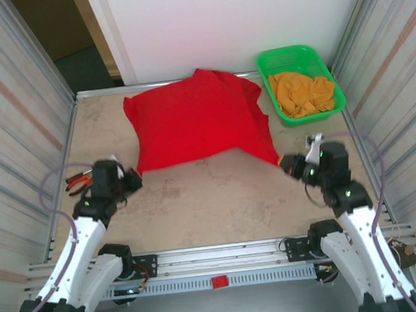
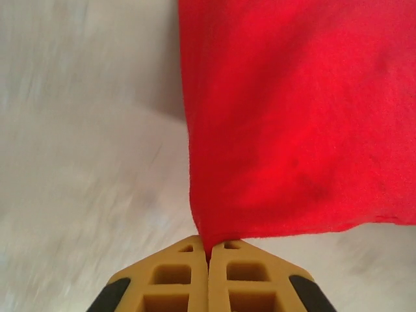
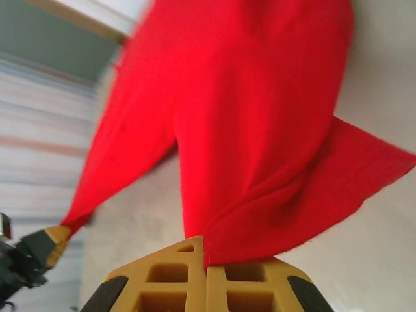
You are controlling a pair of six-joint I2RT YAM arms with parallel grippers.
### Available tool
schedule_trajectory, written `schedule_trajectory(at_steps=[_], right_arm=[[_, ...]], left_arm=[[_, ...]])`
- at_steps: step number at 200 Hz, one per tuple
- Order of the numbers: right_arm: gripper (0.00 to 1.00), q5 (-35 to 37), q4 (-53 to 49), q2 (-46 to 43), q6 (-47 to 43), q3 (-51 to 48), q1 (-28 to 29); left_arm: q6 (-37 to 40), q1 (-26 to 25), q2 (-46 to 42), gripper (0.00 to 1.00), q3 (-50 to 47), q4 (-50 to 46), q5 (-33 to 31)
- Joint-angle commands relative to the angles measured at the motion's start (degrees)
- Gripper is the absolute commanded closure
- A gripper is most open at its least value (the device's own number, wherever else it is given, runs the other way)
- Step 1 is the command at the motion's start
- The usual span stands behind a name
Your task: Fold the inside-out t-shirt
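The inside-out t-shirt (image 1: 197,120) is bright red and lies spread over the far half of the table, stretched toward both arms. My left gripper (image 1: 133,179) is shut on its near left corner; in the left wrist view the red cloth (image 2: 292,117) runs up out of the pinched yellow fingertips (image 2: 188,250). My right gripper (image 1: 288,164) is shut on the near right corner, where a folded hem (image 3: 273,240) bunches over my fingers. The left gripper's yellow tip (image 3: 55,237) shows far off in the right wrist view, holding the other corner.
A green basket (image 1: 264,66) with an orange-yellow cloth (image 1: 301,93) stands at the far right corner. Red-handled pliers (image 1: 78,182) lie by the left curtain. Striped curtains close both sides. Bare tabletop (image 1: 212,200) lies between the arms and the shirt.
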Motion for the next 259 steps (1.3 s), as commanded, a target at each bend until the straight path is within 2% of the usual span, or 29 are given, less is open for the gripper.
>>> schedule_trajectory(at_steps=[1, 14, 24, 42, 93, 164, 259], right_arm=[[1.0, 6.6, -11.2, -10.8, 3.3, -6.8, 2.3], [1.0, 8.5, -18.3, -18.0, 5.2, -9.3, 2.8], [1.0, 7.6, -20.0, -22.8, 7.2, -10.2, 2.9], [1.0, 8.9, -23.2, -26.5, 8.9, -11.2, 2.9], [1.0, 8.3, -20.6, -22.1, 7.3, -10.3, 3.0], [1.0, 8.3, -16.2, -16.5, 5.7, -7.7, 2.9], [1.0, 6.8, -10.4, -10.5, 4.4, -4.8, 3.0]], left_arm=[[-6.2, -2.8, -5.8, 1.0, -4.0, -0.8, -5.4], [-7.0, -4.0, -7.0, 1.0, -5.7, -2.9, -5.9], [-7.1, -4.6, -7.9, 1.0, -6.3, -4.4, -6.7], [-6.5, -4.8, -7.8, 1.0, -6.6, -5.2, -7.1], [-4.0, -4.8, -3.8, 0.99, -4.5, -6.8, -8.1], [-3.6, -4.8, -7.6, 0.97, -4.0, -9.5, -8.8], [-2.2, -4.8, -7.5, 0.96, -2.4, -10.2, -8.8]])
